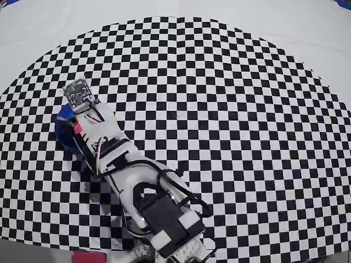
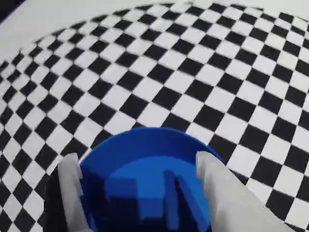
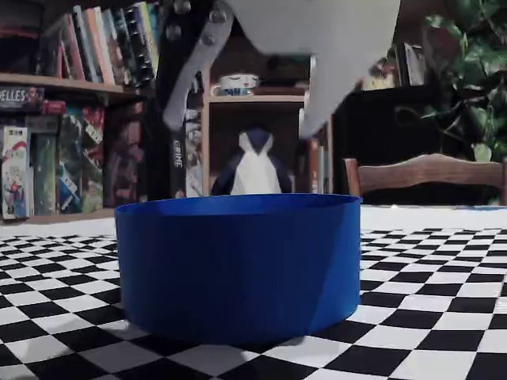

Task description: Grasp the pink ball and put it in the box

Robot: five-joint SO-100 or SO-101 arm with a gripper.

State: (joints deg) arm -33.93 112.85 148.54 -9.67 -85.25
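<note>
The box (image 3: 238, 265) is being kept upright, mouth upward, on the checkered table (image 3: 444, 332). The gripper (image 3: 242, 123) is being held wide apart and empty directly above it. The pink ball is not being shown.

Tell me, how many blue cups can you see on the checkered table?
1. The blue cup stands on the checkered cloth, at the left in the overhead view, right under the open jaws. The arm covers part of the cloth there, so something small could be hidden.
</note>
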